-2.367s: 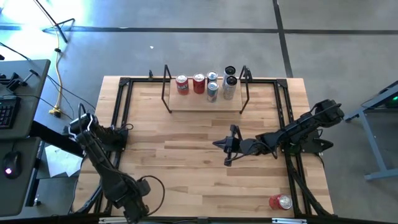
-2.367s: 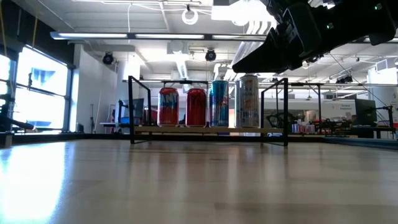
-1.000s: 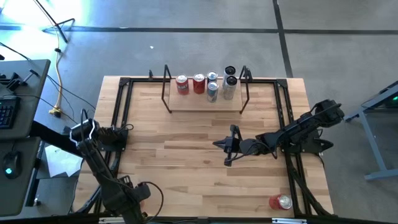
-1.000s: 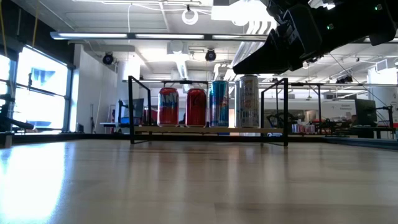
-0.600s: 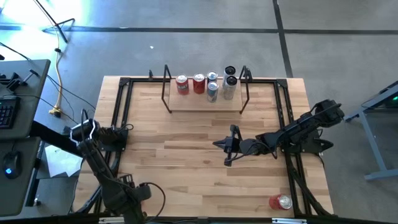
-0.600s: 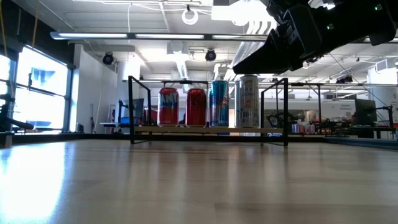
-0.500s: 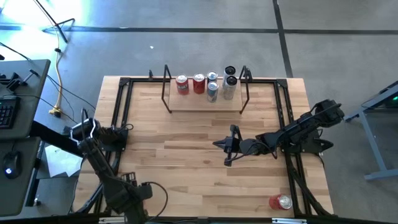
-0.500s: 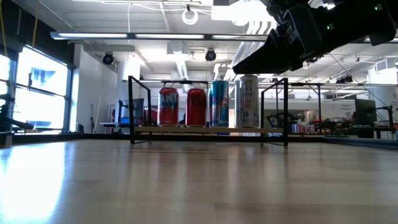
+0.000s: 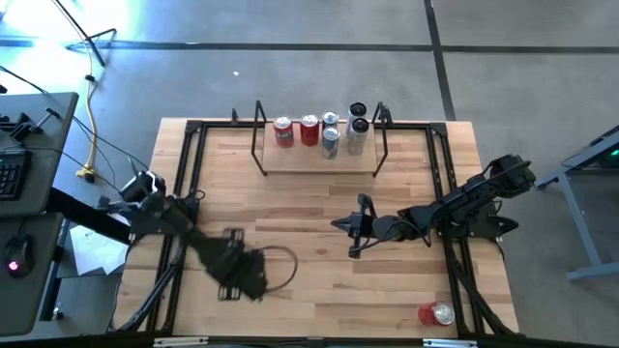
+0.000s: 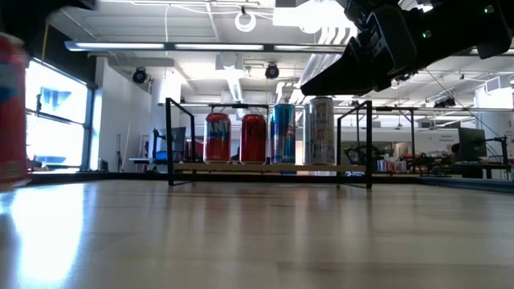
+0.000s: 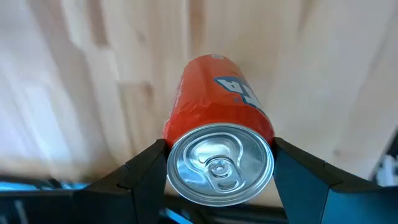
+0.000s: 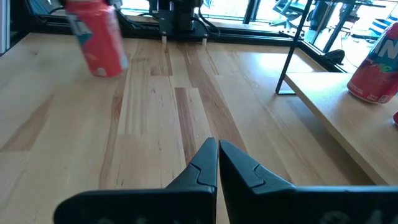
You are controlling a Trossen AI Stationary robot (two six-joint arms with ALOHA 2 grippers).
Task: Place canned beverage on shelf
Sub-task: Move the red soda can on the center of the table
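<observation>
My left gripper is over the near left part of the table, shut on an orange-red canned beverage. The gripper covers the can in the high view. The can shows blurred at the left edge of the low view and in the right wrist view. The shelf stands at the table's far edge, with several cans upright on its board. My right gripper hovers shut over the table's middle, touching nothing. My left gripper pinches the can between its two fingers, one on each side of the wall just below the top rim. The fingers come from above, pointing down. The can hangs about upright below them, its silver lid up; it looks clear of the table.
Another red can stands upright at the near right corner. Black rails run along the table's left and right sides. Bare wood lies between my left gripper and the shelf.
My left gripper has swung from the near left corner toward the table's middle, rolling about its own axis as it went. The can has come with it and now shows at the left edge of the low view.
</observation>
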